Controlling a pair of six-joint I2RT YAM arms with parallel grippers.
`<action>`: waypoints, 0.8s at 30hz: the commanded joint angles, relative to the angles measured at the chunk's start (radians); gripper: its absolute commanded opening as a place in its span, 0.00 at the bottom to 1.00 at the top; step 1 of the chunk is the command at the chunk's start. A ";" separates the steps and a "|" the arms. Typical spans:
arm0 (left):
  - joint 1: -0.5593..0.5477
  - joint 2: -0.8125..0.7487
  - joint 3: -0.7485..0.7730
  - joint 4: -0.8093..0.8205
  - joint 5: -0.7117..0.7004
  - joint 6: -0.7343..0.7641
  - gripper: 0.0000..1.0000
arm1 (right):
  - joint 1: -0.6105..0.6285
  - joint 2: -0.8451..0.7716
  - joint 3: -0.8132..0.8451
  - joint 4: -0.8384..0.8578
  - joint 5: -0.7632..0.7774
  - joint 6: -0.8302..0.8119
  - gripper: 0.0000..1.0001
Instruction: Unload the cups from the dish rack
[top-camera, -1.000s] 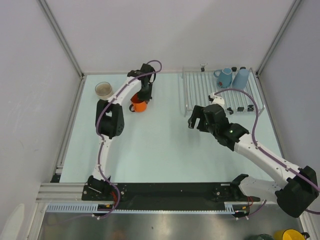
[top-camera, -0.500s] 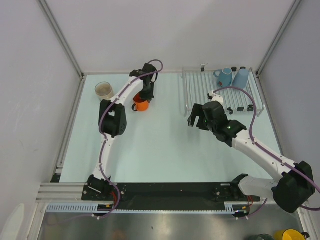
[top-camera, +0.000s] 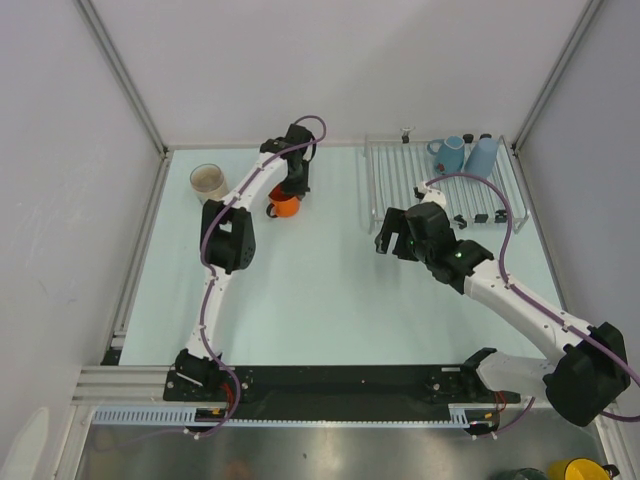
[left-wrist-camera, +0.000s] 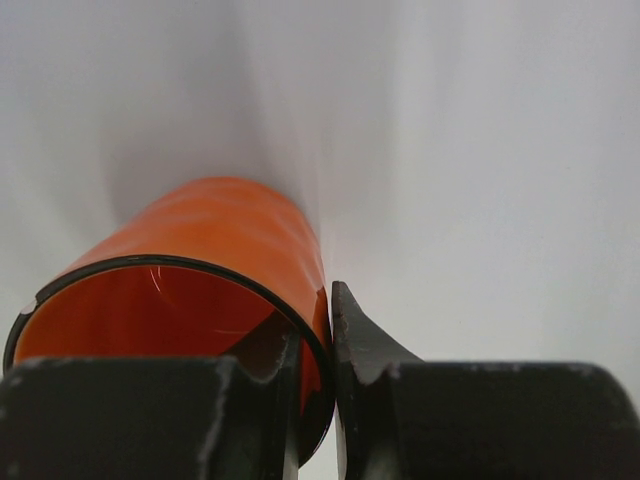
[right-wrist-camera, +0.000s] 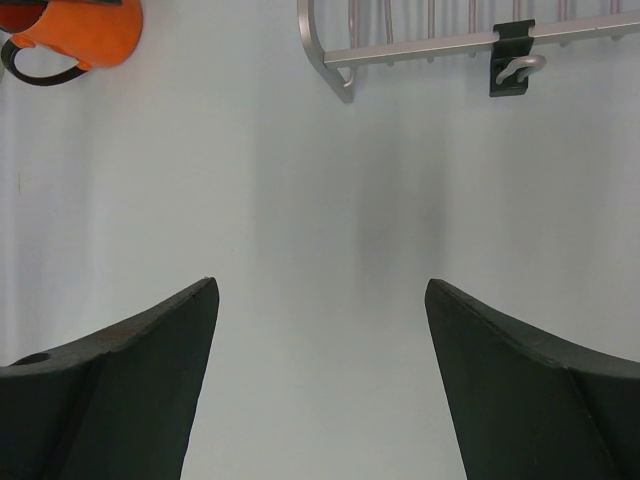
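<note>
My left gripper (top-camera: 290, 190) is shut on the rim of the orange mug (top-camera: 284, 206), one finger inside and one outside; the mug (left-wrist-camera: 200, 270) shows at the lower left of the left wrist view. It also shows in the right wrist view (right-wrist-camera: 85, 28). The beige tumbler (top-camera: 208, 180) stands on the table at the far left. The teal-blue handled mug (top-camera: 448, 154) and the light-blue cup (top-camera: 481, 155) stand at the back of the dish rack (top-camera: 400, 185). My right gripper (top-camera: 392, 233) is open and empty, just in front of the rack's front left corner (right-wrist-camera: 340, 75).
A yellow mug (top-camera: 577, 469) sits off the table at the bottom right. White walls and metal frame posts enclose the table on three sides. A black clip (right-wrist-camera: 510, 58) hangs on the rack's front rail.
My left gripper has moved the orange mug slightly toward the back. My right gripper has held still.
</note>
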 joint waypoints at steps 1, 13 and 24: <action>0.017 -0.034 -0.003 0.044 -0.050 -0.018 0.25 | -0.003 0.004 0.009 0.030 -0.005 -0.006 0.89; 0.007 -0.240 -0.074 0.101 -0.084 -0.044 0.42 | -0.009 -0.033 0.016 -0.010 0.035 0.003 0.91; -0.109 -0.575 -0.173 0.210 -0.146 -0.038 0.72 | -0.029 -0.068 0.122 -0.073 0.232 -0.030 0.96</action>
